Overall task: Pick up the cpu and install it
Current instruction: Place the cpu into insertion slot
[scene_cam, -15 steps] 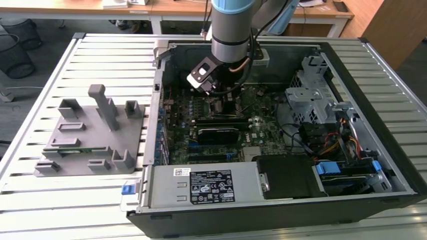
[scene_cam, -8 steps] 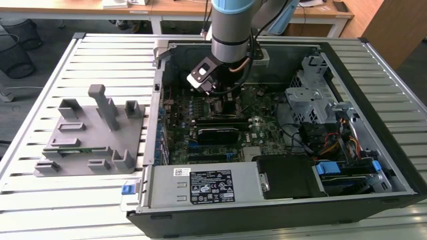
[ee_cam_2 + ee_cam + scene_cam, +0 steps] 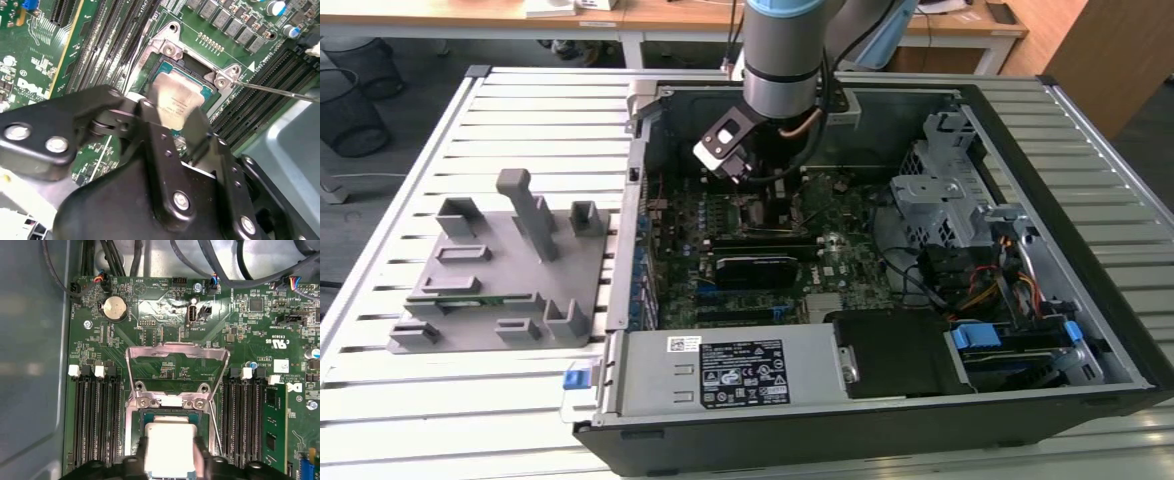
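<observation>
The cpu, a square chip with a shiny silver top, lies low over the open socket on the green motherboard. My gripper is closing on the cpu, one black finger by each of two opposite sides. In the second wrist view the cpu sits between the fingers inside the socket's metal frame. In the exterior view the arm reaches down into the computer case, and the gripper is just above the board.
The socket's load plate stands raised, its thin lever off to one side. Memory slots flank the socket. A power supply, a drive cage and cables crowd the case. A grey fixture sits on the slatted table.
</observation>
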Motion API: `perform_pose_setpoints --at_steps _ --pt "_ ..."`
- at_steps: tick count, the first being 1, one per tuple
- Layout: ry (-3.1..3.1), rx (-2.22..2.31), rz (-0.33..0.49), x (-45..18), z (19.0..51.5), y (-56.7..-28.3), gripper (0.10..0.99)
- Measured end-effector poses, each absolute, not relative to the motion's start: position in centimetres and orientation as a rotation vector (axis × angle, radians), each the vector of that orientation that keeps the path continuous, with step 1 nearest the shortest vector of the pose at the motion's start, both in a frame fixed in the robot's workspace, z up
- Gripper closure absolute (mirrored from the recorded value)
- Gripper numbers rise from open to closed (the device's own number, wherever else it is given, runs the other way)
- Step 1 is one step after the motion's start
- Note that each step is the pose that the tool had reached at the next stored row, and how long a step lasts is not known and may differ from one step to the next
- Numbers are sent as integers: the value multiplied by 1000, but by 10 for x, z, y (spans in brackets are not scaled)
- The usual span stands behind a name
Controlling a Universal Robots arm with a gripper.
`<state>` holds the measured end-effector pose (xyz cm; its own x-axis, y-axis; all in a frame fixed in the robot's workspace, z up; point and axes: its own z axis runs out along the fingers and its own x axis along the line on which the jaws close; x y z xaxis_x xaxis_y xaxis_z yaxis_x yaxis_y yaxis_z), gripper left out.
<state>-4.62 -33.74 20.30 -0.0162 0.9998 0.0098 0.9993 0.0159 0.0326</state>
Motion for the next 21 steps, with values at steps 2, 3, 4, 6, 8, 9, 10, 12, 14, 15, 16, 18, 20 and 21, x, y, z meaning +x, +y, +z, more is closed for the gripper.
perform_pose_setpoints --at_steps 2,3,4,6,8,9,10,12,14,15,16,18,20,21 --pt "2228 2192 47 -46 205 -337 675" --pt "2228 2192 47 -46 206 -337 729" --pt "2228 2192 47 -46 207 -337 729" --pt "2228 2193 46 -46 209 -337 847" --pt "2228 2193 46 -46 211 -337 906" --pt "2228 2193 46 -46 211 -337 965" --pt "2228 2193 46 -46 212 -337 965" --pt "2228 2193 46 -46 213 -337 980" --pt "2228 2193 46 -46 214 -337 980" --pt "2228 2193 46 -46 215 -337 980" --pt "2228 2193 46 -46 215 -337 980" --pt "2228 2193 46 -46 217 -337 980" --pt "2228 2193 46 -46 218 -337 980" --pt "2228 2193 46 -46 219 -337 980"
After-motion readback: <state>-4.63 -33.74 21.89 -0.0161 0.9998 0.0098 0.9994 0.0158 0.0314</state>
